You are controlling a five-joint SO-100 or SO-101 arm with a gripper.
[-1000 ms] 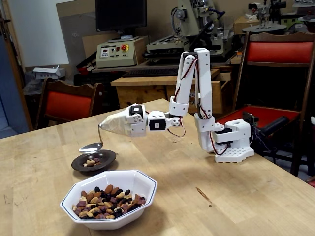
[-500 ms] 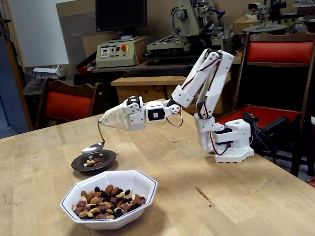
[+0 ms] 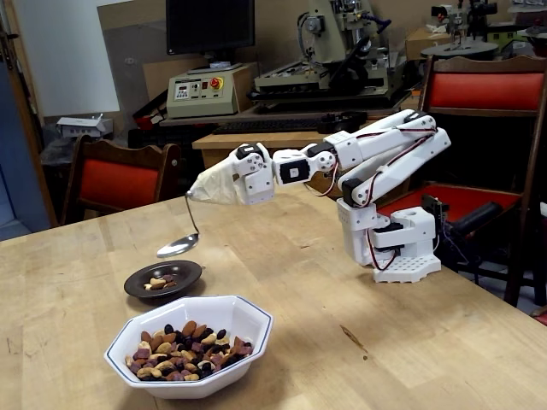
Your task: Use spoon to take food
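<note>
A shiny silver spoon (image 3: 179, 245) hangs from my gripper (image 3: 198, 194), its thin handle curving down from the taped tip. The spoon's oval bowl hovers just above the far rim of a small dark plate (image 3: 139, 283) that holds a few nut pieces (image 3: 159, 283). The spoon bowl looks empty. The gripper is wrapped in beige tape and shut, with the spoon's handle end held in the wrap. A white octagonal bowl (image 3: 248, 319) at the front holds the food (image 3: 186, 350), a mix of tan, reddish-brown and black nuts and dried fruit.
The white arm base (image 3: 400, 248) stands at the right on the wooden table (image 3: 359, 342). Red-cushioned chairs (image 3: 120, 179) stand behind the table at left and right. Machines and a monitor sit on benches at the back.
</note>
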